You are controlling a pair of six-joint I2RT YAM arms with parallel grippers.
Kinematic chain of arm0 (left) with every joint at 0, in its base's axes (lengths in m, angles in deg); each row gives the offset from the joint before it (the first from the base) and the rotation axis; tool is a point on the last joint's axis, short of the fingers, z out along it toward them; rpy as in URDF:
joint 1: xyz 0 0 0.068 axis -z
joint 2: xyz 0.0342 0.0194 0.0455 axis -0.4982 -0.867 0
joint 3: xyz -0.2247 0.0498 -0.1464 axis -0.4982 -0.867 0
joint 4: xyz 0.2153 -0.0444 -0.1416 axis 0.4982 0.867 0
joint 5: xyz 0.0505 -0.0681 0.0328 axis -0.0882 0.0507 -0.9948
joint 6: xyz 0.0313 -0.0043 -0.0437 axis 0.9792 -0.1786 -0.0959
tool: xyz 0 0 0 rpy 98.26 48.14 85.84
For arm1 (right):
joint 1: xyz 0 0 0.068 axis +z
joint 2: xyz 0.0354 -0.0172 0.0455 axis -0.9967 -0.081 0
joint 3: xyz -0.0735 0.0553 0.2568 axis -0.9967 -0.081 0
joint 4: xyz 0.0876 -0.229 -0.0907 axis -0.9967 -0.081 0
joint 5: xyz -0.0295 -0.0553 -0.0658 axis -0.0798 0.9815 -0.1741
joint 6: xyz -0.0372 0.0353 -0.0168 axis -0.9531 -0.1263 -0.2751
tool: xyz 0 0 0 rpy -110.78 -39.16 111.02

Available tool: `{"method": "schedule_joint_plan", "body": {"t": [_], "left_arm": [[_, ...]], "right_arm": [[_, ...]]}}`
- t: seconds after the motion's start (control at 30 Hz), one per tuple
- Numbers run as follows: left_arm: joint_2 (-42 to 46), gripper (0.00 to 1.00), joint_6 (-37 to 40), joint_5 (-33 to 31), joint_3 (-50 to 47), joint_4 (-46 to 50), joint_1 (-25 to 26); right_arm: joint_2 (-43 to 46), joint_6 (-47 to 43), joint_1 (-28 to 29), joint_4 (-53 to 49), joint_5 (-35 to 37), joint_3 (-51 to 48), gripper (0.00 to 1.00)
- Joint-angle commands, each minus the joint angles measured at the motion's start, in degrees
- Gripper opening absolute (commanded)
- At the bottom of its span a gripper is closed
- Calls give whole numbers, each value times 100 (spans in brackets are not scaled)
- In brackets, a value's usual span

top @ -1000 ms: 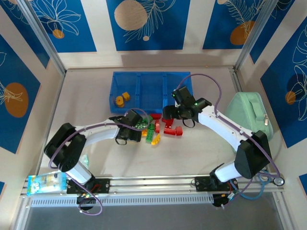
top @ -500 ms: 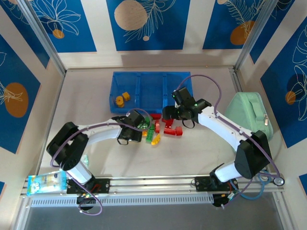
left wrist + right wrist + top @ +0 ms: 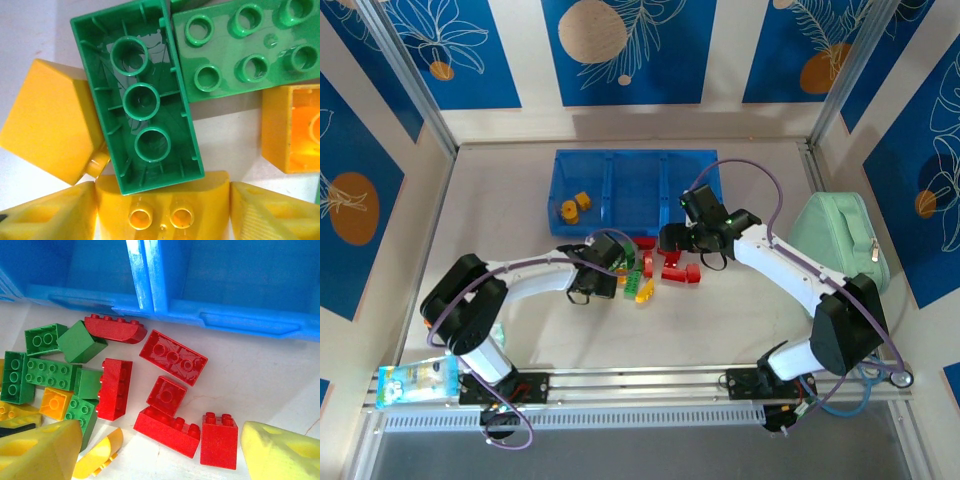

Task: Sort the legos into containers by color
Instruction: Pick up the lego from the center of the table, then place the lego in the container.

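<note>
Two yellow-orange bricks (image 3: 576, 207) lie in the left compartment of the blue tray (image 3: 635, 190). All the other legos (image 3: 655, 265) sit in a loose heap on the tabletop (image 3: 520, 200), just in front of the tray's near wall. Red ones are toward the right of the heap, green and yellow toward the left.

At the heap's left side, the left fingers (image 3: 45, 215) bracket a yellow brick (image 3: 162, 212) with two studs. One finger sits close against each end of it, but I cannot tell whether they actually press on it yet. An upturned green brick (image 3: 137, 95) lies tilted, with its lower end overlapping the top of that yellow brick. A green plate (image 3: 245, 45) lies studs-up beside the green brick.

At the heap's right side, the right fingers (image 3: 285, 450) are spread wide and hold nothing. They hover above the red bricks (image 3: 173, 357), which lie scattered on the tabletop near the tray wall.

A mint-green case (image 3: 840, 240) rests at the far right, well apart from the heap.
</note>
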Motion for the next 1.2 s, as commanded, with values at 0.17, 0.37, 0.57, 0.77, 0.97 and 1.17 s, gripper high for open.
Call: {"method": "schedule_joint_plan", "body": {"t": [0.17, 0.37, 0.57, 0.77, 0.97, 1.17], "left_arm": [[362, 51, -71, -175, 90, 780, 91], [816, 50, 96, -376, 509, 1169, 13], [1002, 50, 585, -221, 1054, 1167, -671], [482, 50, 1175, 118, 2219, 1046, -1700], [-526, 50, 1499, 413, 3351, 1028, -2238], [-1391, 50, 1672, 479, 4220, 1118, -2379]], "right_arm": [[320, 89, -60, -21, -66, -80, 83], [421, 67, -127, -43, -85, -78, 82], [568, 49, -175, -83, -85, -163, 82], [776, 94, -184, -170, -58, -316, 82], [1085, 154, -201, -280, -22, -557, 82], [1306, 198, -212, -329, -91, -764, 82]]}}
